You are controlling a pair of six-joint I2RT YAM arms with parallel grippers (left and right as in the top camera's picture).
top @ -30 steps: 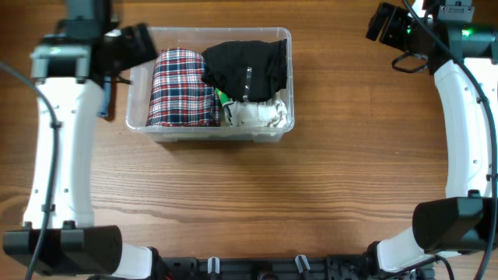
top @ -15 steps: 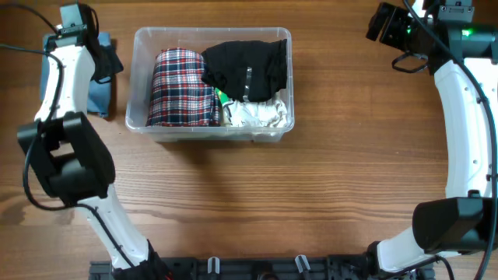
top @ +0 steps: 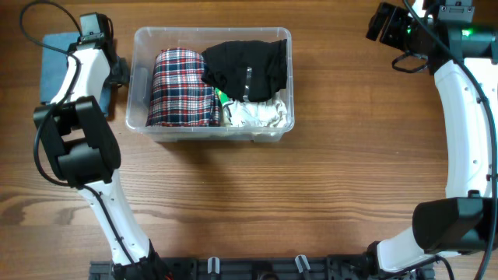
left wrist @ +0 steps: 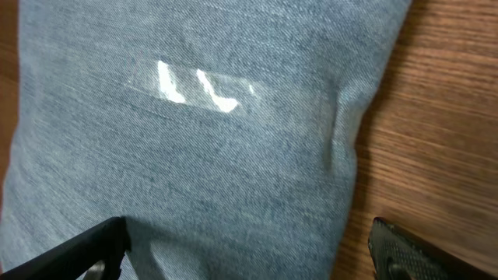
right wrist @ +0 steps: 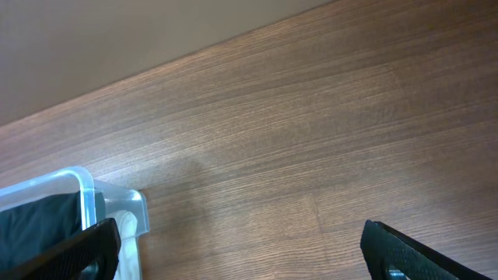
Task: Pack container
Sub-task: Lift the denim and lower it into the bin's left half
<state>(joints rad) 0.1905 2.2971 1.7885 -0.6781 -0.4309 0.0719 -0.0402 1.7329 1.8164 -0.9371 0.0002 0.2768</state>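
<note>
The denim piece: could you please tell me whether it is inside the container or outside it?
Outside: the denim piece lies on the table beside the container.

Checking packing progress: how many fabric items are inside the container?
3 in the container: plaid roll left, black garment far right, white cloth near right. A green sliver between them may be another.

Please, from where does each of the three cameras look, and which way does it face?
Overhead: fixed above the table, looking straight down on the container, a folded denim piece and both arms.
Left wrist: on the left arm, looking down closely at the denim piece; the open left gripper shows at the bottom.
Right wrist: on the right arm, facing slantwise over the table toward the container's corner; the open right gripper shows.
Shared: overhead and left wrist see the denim piece; overhead and right wrist see the container.
</note>
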